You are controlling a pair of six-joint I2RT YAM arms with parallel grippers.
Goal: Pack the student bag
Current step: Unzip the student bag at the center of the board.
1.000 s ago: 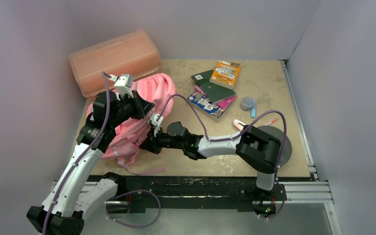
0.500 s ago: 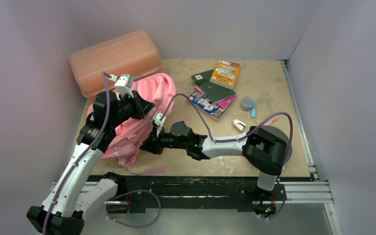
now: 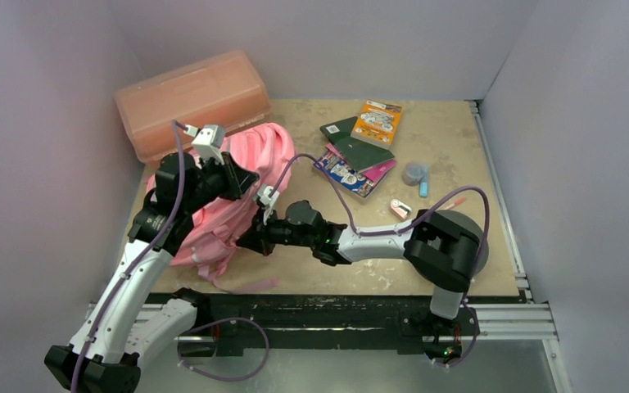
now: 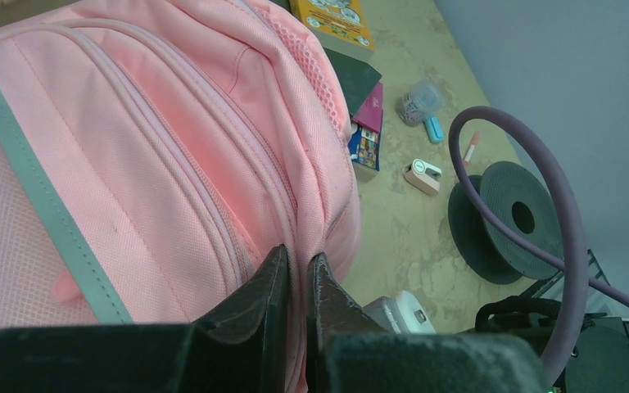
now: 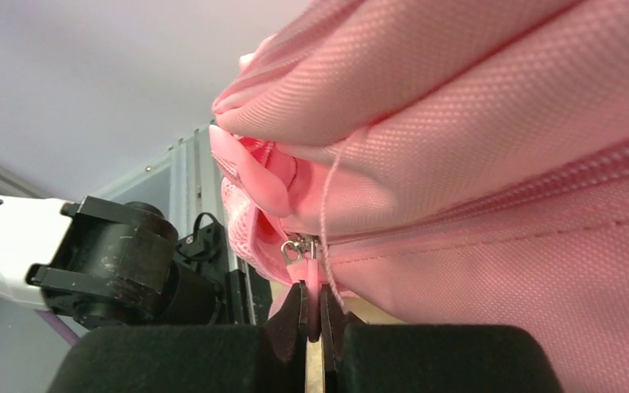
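Pink student bag (image 3: 272,151) lies slumped on the tabletop (image 3: 459,131), held between the two hands. The left hand (image 4: 296,264) is on its upper face and the right hand (image 5: 312,301) at its near edge. Just beyond the left hand stands a translucent orange box (image 3: 192,97). The left hand is pinched almost shut on a fold of bag fabric beside a zip seam. The right hand is narrow too, clamped on the pink zip pull (image 5: 314,278). Well off to the right hand's right sit a stack of books (image 3: 359,154) and a black spool (image 4: 508,217).
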